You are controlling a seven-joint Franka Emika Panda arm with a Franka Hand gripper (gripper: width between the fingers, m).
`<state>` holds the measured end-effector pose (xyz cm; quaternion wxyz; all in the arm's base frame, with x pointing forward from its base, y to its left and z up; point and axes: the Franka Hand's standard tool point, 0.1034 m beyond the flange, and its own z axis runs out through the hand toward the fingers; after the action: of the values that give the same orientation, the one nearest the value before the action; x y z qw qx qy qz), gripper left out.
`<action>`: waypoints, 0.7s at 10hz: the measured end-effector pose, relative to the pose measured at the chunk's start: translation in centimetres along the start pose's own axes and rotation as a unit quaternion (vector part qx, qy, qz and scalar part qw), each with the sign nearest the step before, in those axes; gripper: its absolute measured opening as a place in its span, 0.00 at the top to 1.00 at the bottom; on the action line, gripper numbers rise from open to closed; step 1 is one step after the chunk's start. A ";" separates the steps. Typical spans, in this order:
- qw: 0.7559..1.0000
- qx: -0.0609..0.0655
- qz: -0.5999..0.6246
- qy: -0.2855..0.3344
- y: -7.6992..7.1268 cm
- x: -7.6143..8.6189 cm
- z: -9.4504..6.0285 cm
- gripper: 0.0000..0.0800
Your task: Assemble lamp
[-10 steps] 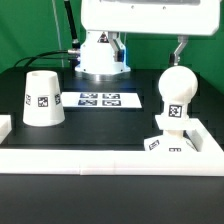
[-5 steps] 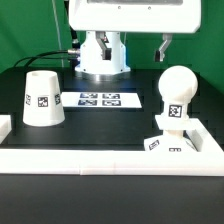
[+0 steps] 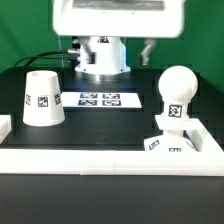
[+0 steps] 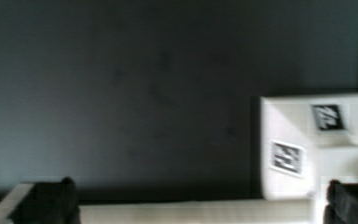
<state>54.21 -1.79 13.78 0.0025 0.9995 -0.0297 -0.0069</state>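
Observation:
The lamp base [image 3: 172,141] is a low white square block with tags at the exterior view's right, by the front rail. The round bulb [image 3: 176,90] stands upright on it. The tapered shade [image 3: 42,98] stands mouth down at the exterior view's left. My gripper [image 3: 148,50] hangs high under the white robot body, to the left of the bulb, touching nothing. In the wrist view the gripper [image 4: 202,205] is open and empty, with dark fingertips [image 4: 48,200] at both lower corners. A corner of the base [image 4: 318,145] shows beside one of them.
The marker board [image 3: 100,99] lies flat on the black table between the shade and the bulb. A white raised rail [image 3: 90,156] runs along the table's front edge and also shows in the wrist view [image 4: 194,212]. Black cables lie at the back left.
The arm and gripper have moved steadily toward the exterior view's left, away from above the bulb. The lamp parts have not moved.

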 end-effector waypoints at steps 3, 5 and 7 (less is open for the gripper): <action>1.000 -0.010 -0.012 0.002 5.0 -1.1 1.2 0.13; 1.000 -0.014 -0.005 0.002 7.0 -1.3 1.5 0.13; 1.000 -0.014 -0.002 0.001 7.4 -1.5 1.6 0.13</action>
<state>52.29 -9.12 12.28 0.0170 0.9995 -0.0276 -0.0060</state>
